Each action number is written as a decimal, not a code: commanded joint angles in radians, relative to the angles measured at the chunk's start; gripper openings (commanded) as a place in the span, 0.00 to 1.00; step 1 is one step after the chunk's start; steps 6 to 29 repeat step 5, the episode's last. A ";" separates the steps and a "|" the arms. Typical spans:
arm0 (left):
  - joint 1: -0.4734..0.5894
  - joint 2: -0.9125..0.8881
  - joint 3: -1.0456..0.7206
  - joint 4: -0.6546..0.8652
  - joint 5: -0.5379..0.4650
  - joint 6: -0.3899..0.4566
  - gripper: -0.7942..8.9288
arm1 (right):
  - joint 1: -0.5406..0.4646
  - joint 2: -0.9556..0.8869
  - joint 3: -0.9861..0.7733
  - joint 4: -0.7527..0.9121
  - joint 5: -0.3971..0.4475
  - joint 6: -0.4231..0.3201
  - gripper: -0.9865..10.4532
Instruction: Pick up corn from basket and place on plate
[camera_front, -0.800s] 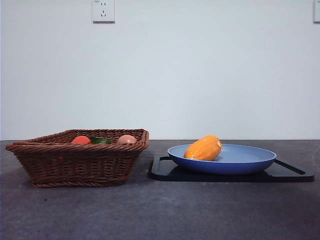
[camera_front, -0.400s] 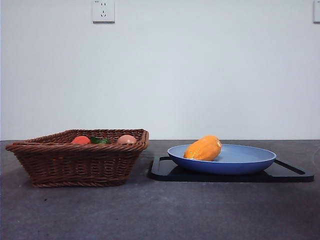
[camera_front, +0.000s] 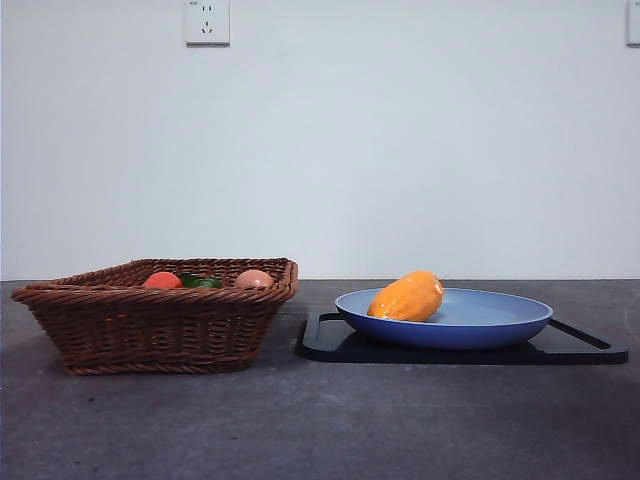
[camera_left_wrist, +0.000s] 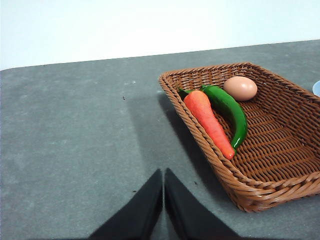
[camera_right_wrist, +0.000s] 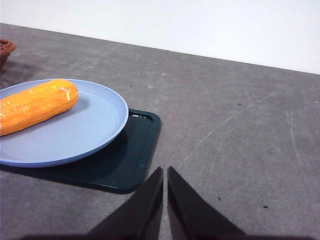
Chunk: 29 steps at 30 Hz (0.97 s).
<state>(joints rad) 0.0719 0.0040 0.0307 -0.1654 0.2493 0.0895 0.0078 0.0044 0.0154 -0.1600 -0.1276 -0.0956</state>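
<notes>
The orange-yellow corn (camera_front: 407, 297) lies on its side in the light blue plate (camera_front: 500, 322), toward the side nearer the basket; it also shows as the corn (camera_right_wrist: 35, 106) on the plate (camera_right_wrist: 95, 125) in the right wrist view. The brown wicker basket (camera_front: 150, 330) stands left of the plate, and its rim (camera_left_wrist: 200, 145) shows in the left wrist view. My left gripper (camera_left_wrist: 163, 172) is shut, over bare table beside the basket. Also shut, my right gripper (camera_right_wrist: 165, 170) hangs over the table beside the tray, apart from the plate. Neither arm shows in the front view.
The plate rests on a flat black tray (camera_front: 580, 345). In the basket lie an orange-red carrot (camera_left_wrist: 207, 120), a green pepper (camera_left_wrist: 230, 110) and a pale egg (camera_left_wrist: 240, 87). A wall socket (camera_front: 207, 22) sits on the white wall behind.
</notes>
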 joint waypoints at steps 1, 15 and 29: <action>0.002 0.000 -0.027 0.004 0.002 -0.005 0.09 | 0.003 -0.001 -0.006 0.002 0.002 0.017 0.09; 0.002 0.000 -0.026 0.004 0.002 -0.005 0.09 | 0.003 -0.001 -0.006 0.002 0.002 0.017 0.09; 0.002 0.000 -0.026 0.004 0.002 -0.005 0.09 | 0.003 -0.001 -0.006 0.002 0.002 0.017 0.09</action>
